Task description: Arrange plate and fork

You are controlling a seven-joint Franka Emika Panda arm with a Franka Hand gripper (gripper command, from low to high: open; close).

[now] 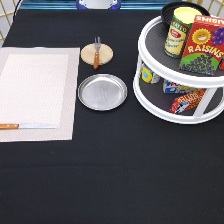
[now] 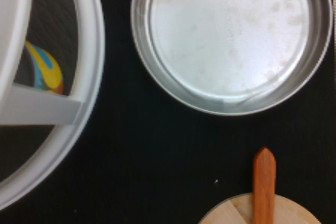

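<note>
Gripper: it is not showing in the exterior view, so whether its fingers are open or closed cannot be told.
Plate [image 1: 102, 92]: a round, shiny silver metal dish with a raised rim is lying flat on the black cloth near the middle of the desk, towards its far edge. In the wrist view the plate [image 2: 229, 52] is showing a smooth, faintly smudged bottom and a bright curved rim.
Fork [image 1: 96, 53]: it is resting across a wooden disc [image 1: 96, 53], its short silver tines pointing at the desk's far edge and its brown wooden handle overhanging the disc towards the plate. The wrist view is showing the tapered handle of the fork [image 2: 264, 185] lying over the disc [image 2: 236, 212].
Wooden disc: small, round, tan and flat, it is sitting just beyond the plate, apart from it.
Placemat [image 1: 37, 92]: a pale rectangular woven mat is lying along the desk's left edge.
Knife [image 1: 27, 126]: with a wooden handle and a long flat blade, it is lying on the mat's near part.
Turntable rack [image 1: 150, 100]: a white round two-tier stand is standing at the desk's far right corner, just beside the plate, and is carrying a tin can [image 1: 180, 31], a red raisin box [image 1: 202, 45] and small packets.
</note>
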